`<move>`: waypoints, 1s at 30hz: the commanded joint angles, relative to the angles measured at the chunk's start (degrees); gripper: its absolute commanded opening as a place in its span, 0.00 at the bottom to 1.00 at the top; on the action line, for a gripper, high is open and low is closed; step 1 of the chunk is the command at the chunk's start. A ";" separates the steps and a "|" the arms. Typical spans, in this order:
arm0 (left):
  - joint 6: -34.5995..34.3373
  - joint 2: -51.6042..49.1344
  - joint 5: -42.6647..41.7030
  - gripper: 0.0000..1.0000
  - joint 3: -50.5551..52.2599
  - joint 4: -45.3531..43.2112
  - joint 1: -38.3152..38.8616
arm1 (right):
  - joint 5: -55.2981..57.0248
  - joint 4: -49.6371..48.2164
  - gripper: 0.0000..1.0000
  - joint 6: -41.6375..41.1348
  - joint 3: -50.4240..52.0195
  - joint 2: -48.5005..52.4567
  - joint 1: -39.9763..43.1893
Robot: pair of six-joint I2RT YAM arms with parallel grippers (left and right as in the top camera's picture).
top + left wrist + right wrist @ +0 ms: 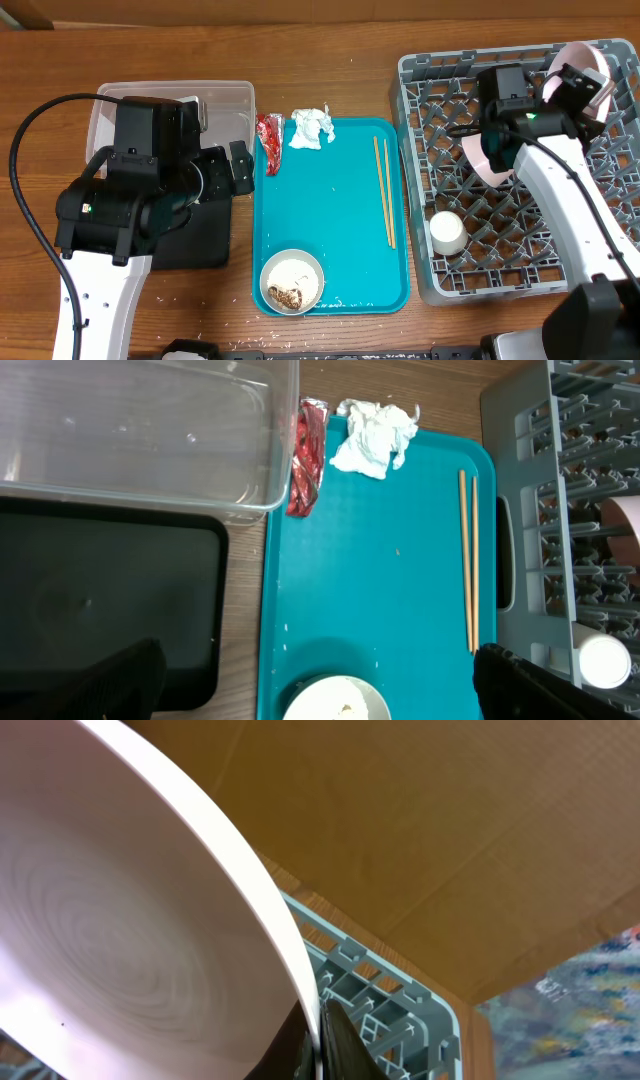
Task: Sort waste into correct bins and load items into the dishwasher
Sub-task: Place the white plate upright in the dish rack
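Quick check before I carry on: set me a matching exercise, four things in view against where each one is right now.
Things
1. chopsticks
2. cup
3. wrapper
4. plate

Places
A. in the near-left part of the rack
B. gripped at its rim by the right hand
C. at the far-left corner of the tray, beside the tub
D. lying along the tray's right side

Pairs: 1-D, 2-A, 3-C, 4-B
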State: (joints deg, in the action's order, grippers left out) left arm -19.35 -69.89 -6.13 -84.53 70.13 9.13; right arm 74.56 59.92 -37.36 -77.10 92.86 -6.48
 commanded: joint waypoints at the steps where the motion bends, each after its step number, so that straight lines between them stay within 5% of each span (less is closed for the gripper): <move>1: -0.37 -0.24 0.61 1.00 -0.66 -0.07 -0.11 | 1.64 -0.50 0.04 2.75 0.26 2.10 0.02; 17: -0.37 -0.22 0.61 1.00 -0.66 -0.07 -0.11 | -2.23 4.98 0.05 3.32 2.08 6.25 -1.09; 23: -0.37 -0.24 0.61 1.00 -0.66 -0.07 -0.11 | -2.19 7.37 0.30 3.21 0.85 3.69 -5.99; 26: -0.37 -0.24 0.61 1.00 -0.66 -0.07 -0.11 | -2.27 8.76 0.53 3.10 -0.55 0.66 -9.92; 30: -0.37 -0.24 0.61 1.00 -0.66 -0.07 -0.11 | -6.08 11.43 0.62 3.13 -3.13 -2.95 -15.28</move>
State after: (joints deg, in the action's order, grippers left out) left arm -19.35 -69.89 -6.15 -84.53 70.15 9.13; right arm 70.70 70.63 -34.11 -76.75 94.59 -18.79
